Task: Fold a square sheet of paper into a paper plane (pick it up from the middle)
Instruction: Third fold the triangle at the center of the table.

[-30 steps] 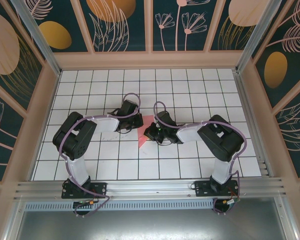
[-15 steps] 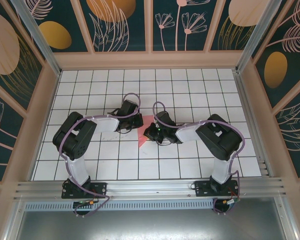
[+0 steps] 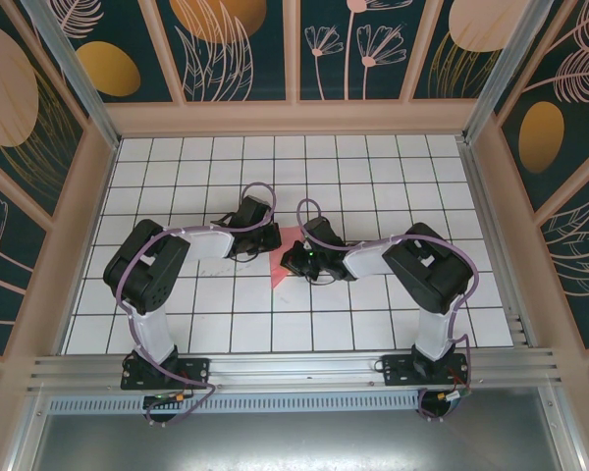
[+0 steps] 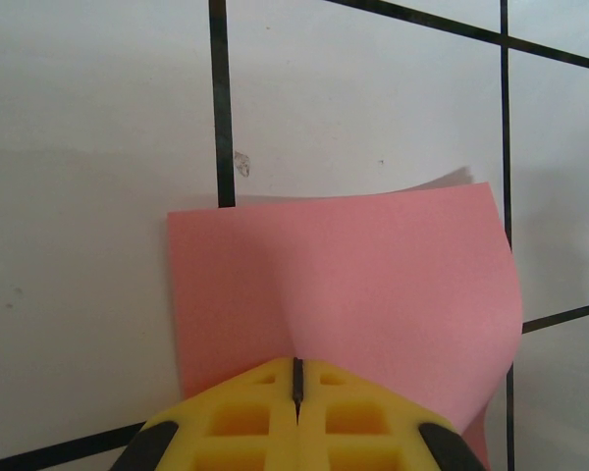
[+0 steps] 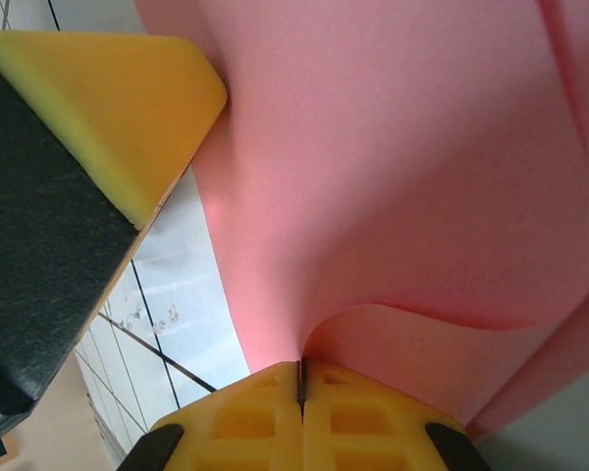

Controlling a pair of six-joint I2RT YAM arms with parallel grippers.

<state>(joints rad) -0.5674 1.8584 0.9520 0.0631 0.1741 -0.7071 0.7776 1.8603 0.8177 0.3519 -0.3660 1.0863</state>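
Pinching the square sheet of paper [image 4: 353, 285] at its near edge, I am holding my left gripper [image 4: 296, 378] fully closed on it. My right gripper [image 5: 300, 383] is clamping a curled fold, jaws together. Beyond, the pink sheet is lying buckled on the white tiled table [image 4: 98, 118], mid-table.

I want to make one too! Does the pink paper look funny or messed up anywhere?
Yes. The pink paper isn't lying flat on the table. It is pinched by the left gripper and the right gripper, both shut, so it bulges and curls between them. No tear shows.
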